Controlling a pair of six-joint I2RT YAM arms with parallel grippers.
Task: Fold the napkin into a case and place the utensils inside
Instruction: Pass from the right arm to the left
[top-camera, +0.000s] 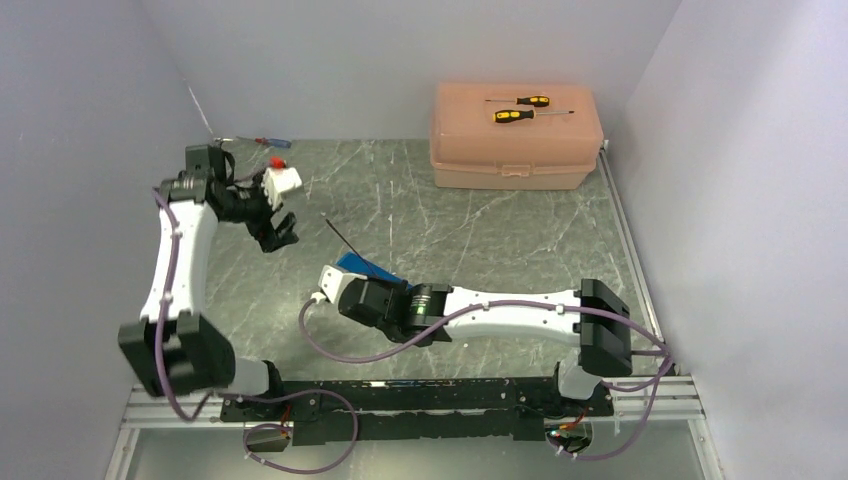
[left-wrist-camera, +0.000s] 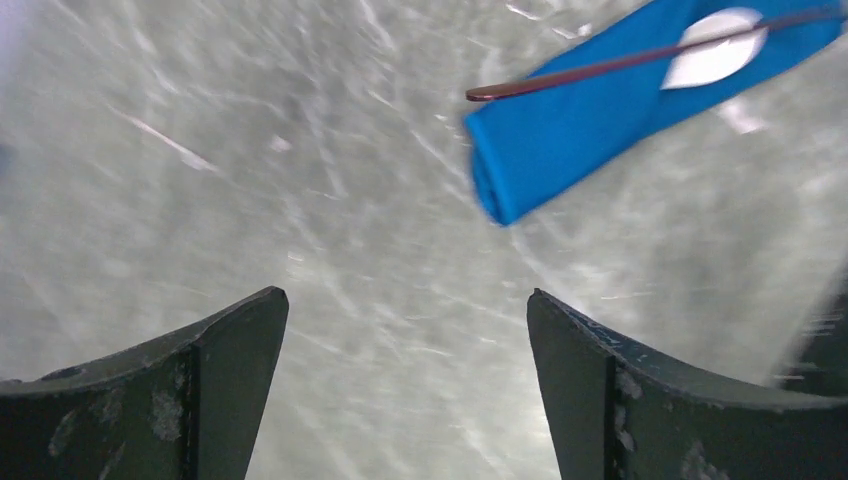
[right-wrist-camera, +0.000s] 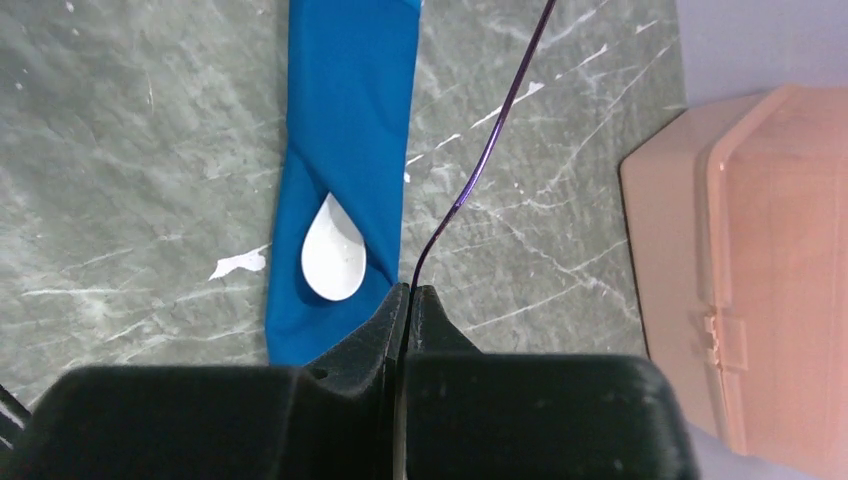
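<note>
The napkin (right-wrist-camera: 345, 150) is bright blue cloth folded into a slim flat strip on the grey table. It also shows in the top view (top-camera: 372, 268) and in the left wrist view (left-wrist-camera: 580, 130). The white spoon's bowl (right-wrist-camera: 333, 262) lies on the cloth near one end, and its handle is hidden. My right gripper (right-wrist-camera: 411, 292) is shut on the dark purple fork (right-wrist-camera: 490, 150), which is seen edge-on just beside the cloth and juts out from the gripper (top-camera: 338, 234). My left gripper (left-wrist-camera: 408, 300) is open and empty above bare table, left of the napkin (top-camera: 275, 232).
A peach plastic box (top-camera: 515, 135) stands at the back right with two yellow-and-black screwdrivers (top-camera: 520, 108) on its lid. It also shows at the right in the right wrist view (right-wrist-camera: 760, 270). A small blue-and-red screwdriver (top-camera: 272, 143) lies at the back left. Walls close the sides.
</note>
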